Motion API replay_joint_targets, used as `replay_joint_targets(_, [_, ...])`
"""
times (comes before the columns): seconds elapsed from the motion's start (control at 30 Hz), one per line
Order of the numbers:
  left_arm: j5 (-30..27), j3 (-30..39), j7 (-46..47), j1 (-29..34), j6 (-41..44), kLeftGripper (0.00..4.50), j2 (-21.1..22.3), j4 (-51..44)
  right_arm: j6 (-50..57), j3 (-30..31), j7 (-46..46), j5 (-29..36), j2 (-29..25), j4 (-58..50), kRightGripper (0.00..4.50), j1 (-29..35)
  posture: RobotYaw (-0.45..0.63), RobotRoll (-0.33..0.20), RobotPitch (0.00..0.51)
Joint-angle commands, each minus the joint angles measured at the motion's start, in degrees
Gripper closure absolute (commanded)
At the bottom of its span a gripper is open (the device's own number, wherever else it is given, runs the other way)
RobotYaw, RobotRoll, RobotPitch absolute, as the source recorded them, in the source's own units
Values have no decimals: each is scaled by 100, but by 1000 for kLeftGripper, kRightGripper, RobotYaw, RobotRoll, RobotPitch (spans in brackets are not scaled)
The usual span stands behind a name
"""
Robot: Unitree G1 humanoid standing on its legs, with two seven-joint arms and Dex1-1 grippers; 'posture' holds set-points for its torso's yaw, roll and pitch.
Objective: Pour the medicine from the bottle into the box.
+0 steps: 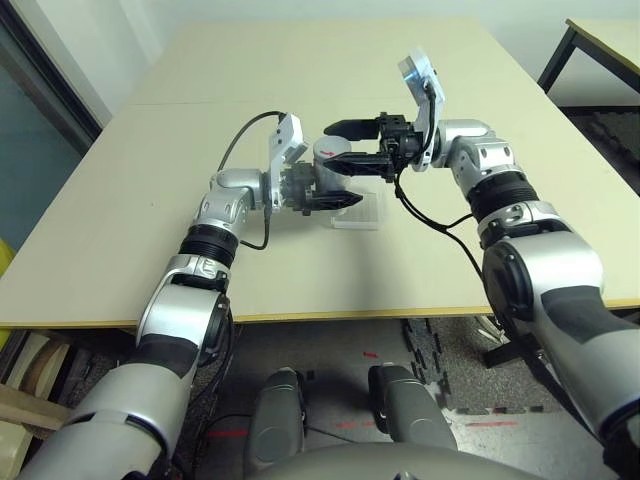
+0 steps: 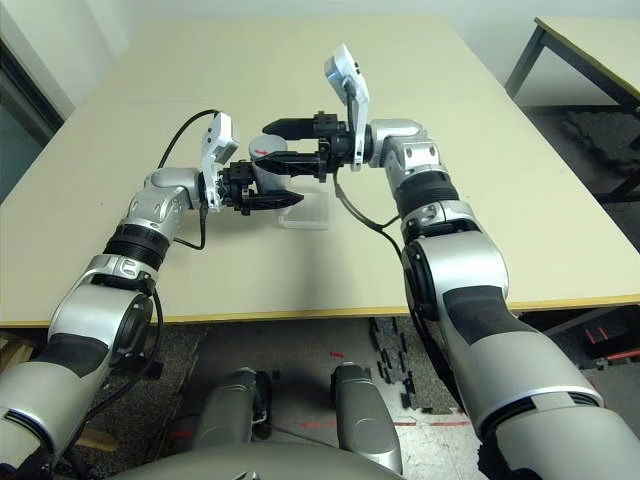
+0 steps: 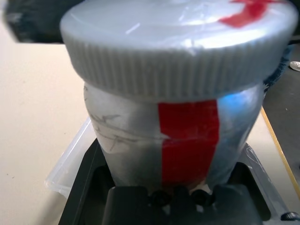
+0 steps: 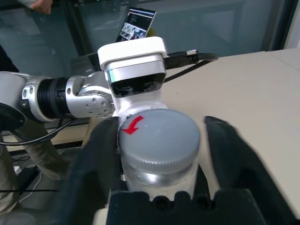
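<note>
My left gripper is shut on the silver-grey bottle, which has a red stripe on its label. It holds the bottle upright just above the clear box near the table's middle. A ribbed grey cap with a red arrow closes the bottle's mouth. My right gripper reaches in from the right and straddles that cap. One finger lies against the cap, and the other finger stands a little off it, so the gripper is open. The medicine is hidden inside the bottle.
The beige table spreads wide around the bottle and box. A second table stands at the far right, with dark floor mats below it. Black cables hang from both wrists.
</note>
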Motion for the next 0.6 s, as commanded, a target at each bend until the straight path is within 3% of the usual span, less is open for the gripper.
replay_joint_targets(0.03, [63, -48, -38, -34, -2, 1784, -10, -14, -80, 28, -42, -23, 2, 24, 1937, -45, -189, 0, 72])
replay_joint_targets(0.2, [63, -51, -38, -34, 4, 1784, -12, -9, 136, -71, -31, 96, -16, 37, 1937, -74, -190, 0, 71])
replay_joint_targets(0.4, [70, -49, -32, -34, -5, 1784, -20, 14, 1478, -859, -365, 917, -82, 148, 1937, -422, -191, 0, 70])
replay_joint_targets(0.53, [78, -42, -1, -15, -19, 1784, -10, 12, 1868, -1521, -1167, 1378, -256, 266, 1937, -649, -185, 0, 67])
replay_joint_targets(0.6, [76, -27, 30, -2, -23, 1784, 7, 1, 1681, -1555, -1656, 1264, -349, 258, 1937, -630, -183, 0, 66])
